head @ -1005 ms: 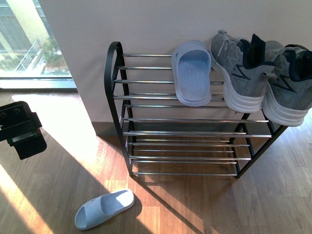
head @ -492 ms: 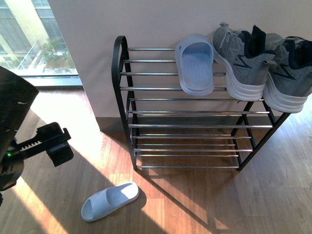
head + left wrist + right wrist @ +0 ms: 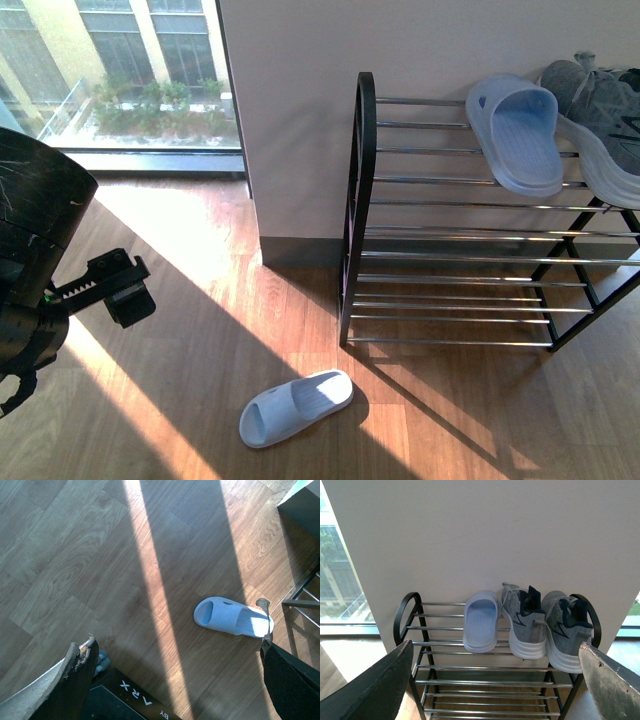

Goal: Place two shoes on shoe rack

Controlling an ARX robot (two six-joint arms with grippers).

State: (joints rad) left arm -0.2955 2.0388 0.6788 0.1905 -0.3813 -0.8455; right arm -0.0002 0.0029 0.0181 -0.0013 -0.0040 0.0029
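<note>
The shoe rack (image 3: 355,200) stands against the wall, at the right of the front view. On its top tier lie a pale blue slide (image 3: 525,135) and a grey sneaker (image 3: 610,120) cut by the frame edge. A second pale blue slide (image 3: 297,407) lies on the floor in front of the rack's left end. My left gripper (image 3: 125,290) hangs open at the far left, well away from it. In the left wrist view the floor slide (image 3: 232,617) lies beyond the open left gripper (image 3: 176,641). The open right gripper (image 3: 495,647) faces the rack (image 3: 402,620), which holds one slide (image 3: 481,620) and two sneakers (image 3: 525,622).
A large window (image 3: 110,80) fills the back left, next to the white wall (image 3: 290,120). Sun stripes cross the wooden floor (image 3: 200,350). The robot's black base (image 3: 125,705) with ARX lettering shows in the left wrist view.
The front view has swung left: the rack and the floor slide sit further right in frame, and one sneaker has left the picture. My left arm has come further into view.
</note>
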